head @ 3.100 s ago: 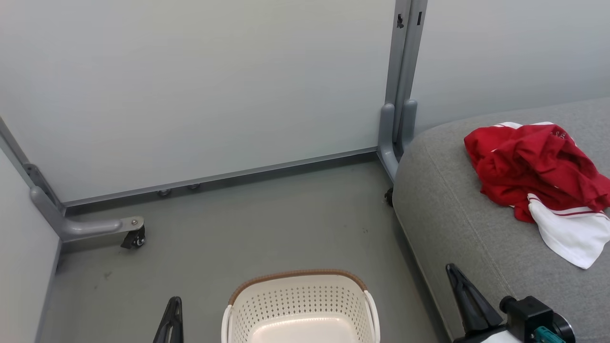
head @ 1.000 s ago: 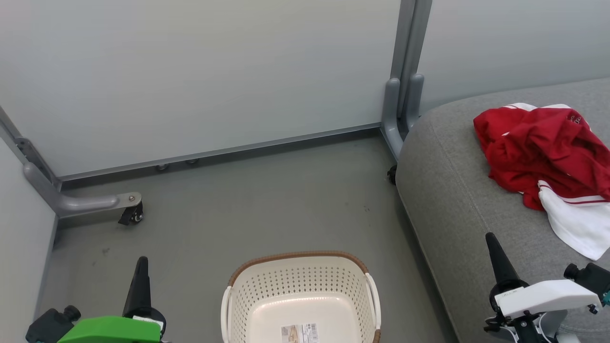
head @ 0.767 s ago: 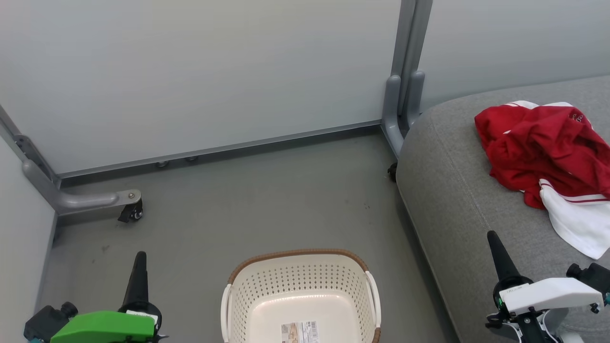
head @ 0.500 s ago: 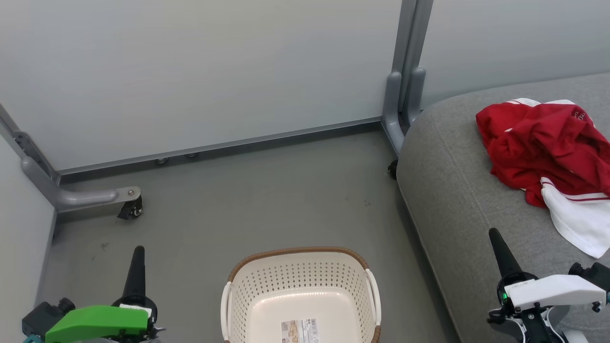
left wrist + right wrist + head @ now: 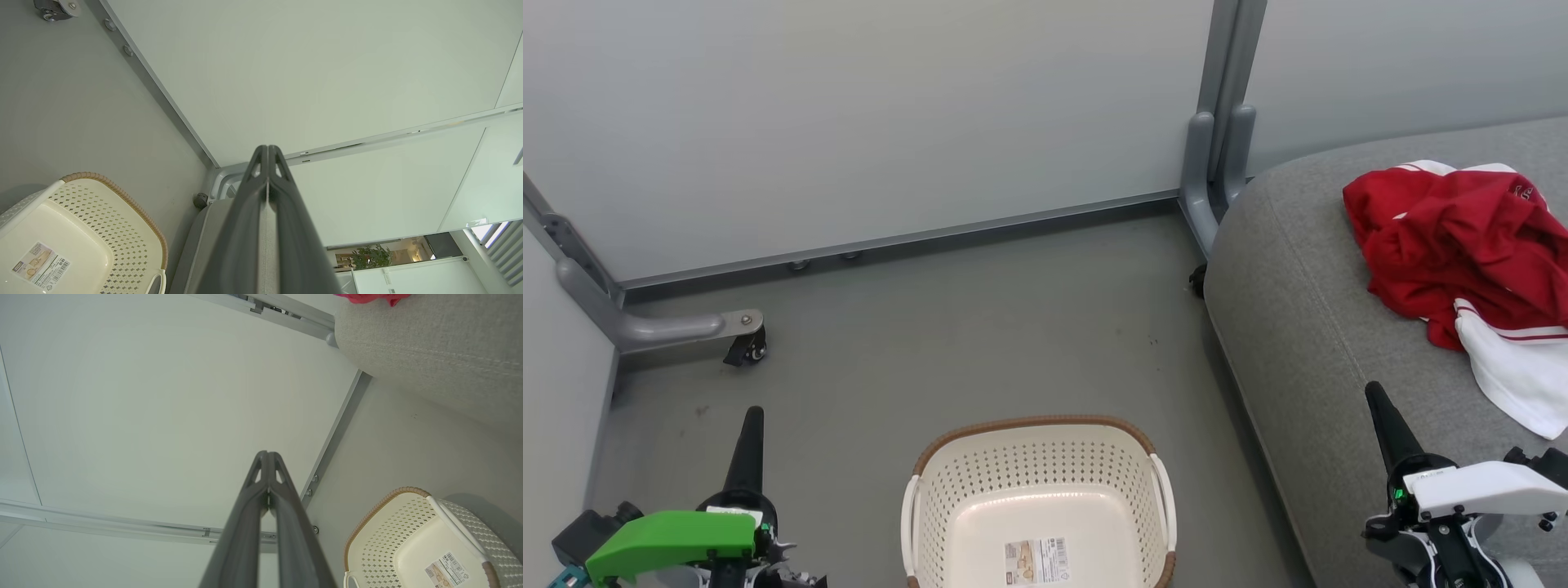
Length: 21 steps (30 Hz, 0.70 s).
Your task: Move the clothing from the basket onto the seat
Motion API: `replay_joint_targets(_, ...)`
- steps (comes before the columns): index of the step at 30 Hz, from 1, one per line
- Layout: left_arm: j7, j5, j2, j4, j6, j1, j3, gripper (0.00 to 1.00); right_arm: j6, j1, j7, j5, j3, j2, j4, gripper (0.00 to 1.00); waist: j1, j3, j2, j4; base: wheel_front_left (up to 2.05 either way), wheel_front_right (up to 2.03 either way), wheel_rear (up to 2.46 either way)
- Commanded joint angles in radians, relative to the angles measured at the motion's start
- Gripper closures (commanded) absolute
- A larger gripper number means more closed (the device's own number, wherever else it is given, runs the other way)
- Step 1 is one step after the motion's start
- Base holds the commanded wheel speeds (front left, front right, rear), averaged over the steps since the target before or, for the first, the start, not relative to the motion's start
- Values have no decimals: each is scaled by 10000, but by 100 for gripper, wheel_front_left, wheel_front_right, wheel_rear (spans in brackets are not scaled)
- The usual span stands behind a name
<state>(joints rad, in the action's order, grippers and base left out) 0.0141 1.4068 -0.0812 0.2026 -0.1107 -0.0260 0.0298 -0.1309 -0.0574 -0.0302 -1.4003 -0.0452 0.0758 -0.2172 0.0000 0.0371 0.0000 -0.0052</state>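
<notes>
Clothing (image 5: 1454, 245): red-white heap on the seat (image 5: 1307, 351) in head view; right wrist view catches its red edge.
Basket (image 5: 1033, 482): on the floor (image 5: 980, 343), label (image 5: 1035, 559) inside.
Left tool (image 5: 753, 413): fingers pressed together, empty.
Right tool (image 5: 1374, 390): closed, empty.

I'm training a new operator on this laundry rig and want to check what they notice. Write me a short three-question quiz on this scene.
1. True or false: the clothing lies inside the basket.
2. What is on the basket's floor? A) a label B) a red sock C) a folded towel
3. Fill in the blank: the left hand and the right hand both have their fingers ____.

Key
1. False: it lies crumpled on the seat.
2. A
3. shut
</notes>
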Motion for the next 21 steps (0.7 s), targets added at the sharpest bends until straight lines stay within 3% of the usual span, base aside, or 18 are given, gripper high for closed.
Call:
replay_joint_targets(1, 65, 263, -64, 20, -59, -295, 65, 100, 1, -217, -73, -235, -64, 10, -9, 100, 0, -22, 0, 3, 0, 0, 0)
replay_joint_targets(21, 491, 1750, -19, 298, -174, -710, 331, 100, 2, -446, -498, -1684, -350, -57, -196, 100, 0, -269, 0, 35, 0, 0, 0)
